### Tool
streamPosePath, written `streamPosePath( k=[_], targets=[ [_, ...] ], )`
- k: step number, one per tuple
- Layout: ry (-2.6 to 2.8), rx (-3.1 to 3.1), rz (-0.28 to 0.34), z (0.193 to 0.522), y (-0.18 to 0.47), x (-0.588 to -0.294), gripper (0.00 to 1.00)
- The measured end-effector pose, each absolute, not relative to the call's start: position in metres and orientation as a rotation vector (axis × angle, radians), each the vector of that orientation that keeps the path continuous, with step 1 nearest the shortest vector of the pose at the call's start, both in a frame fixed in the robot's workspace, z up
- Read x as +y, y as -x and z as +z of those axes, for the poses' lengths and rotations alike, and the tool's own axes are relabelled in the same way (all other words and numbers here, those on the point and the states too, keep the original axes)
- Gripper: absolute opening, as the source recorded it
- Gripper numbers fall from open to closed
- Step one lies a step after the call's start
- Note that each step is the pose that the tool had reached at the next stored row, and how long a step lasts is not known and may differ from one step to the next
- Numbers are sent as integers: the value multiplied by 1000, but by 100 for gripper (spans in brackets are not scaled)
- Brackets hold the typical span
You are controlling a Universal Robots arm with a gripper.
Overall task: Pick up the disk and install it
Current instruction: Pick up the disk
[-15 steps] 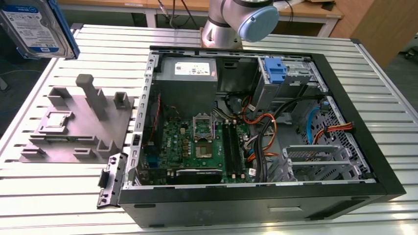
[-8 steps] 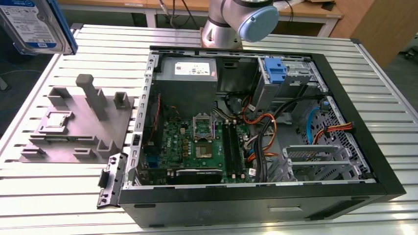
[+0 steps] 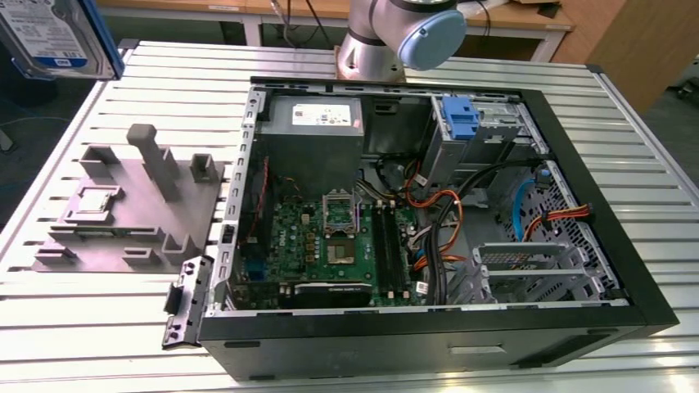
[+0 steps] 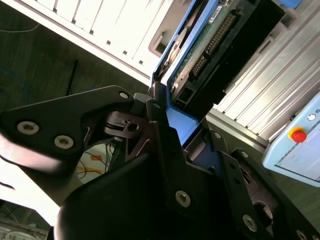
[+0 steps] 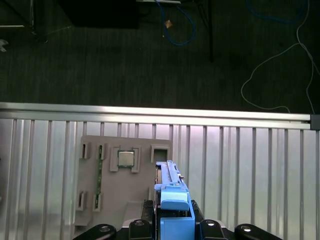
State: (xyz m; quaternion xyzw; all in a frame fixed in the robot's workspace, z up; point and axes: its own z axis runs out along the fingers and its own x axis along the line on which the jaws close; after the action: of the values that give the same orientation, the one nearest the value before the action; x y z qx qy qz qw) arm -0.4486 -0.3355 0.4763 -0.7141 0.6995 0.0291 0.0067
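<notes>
You have the disk [image 3: 49,34] clamped in the gripper [image 5: 172,226], held high at the exterior view's far left: pickup done, installing in the case's [image 3: 415,337] bay [image 3: 505,123] not yet.

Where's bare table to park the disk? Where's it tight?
Bare slats of the table: between the grey fixture and the near edge, behind the fixture, and on the exterior view's right of the computer case. Tight: inside the case, cables crowd beside the drive bay. Gripper holds the disk.
</notes>
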Motion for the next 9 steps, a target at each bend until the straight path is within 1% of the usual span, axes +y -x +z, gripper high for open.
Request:
streamPosePath(
  k=[9],
  targets=[
    [2233,2187,90,487,449,-338,37]
  ],
)
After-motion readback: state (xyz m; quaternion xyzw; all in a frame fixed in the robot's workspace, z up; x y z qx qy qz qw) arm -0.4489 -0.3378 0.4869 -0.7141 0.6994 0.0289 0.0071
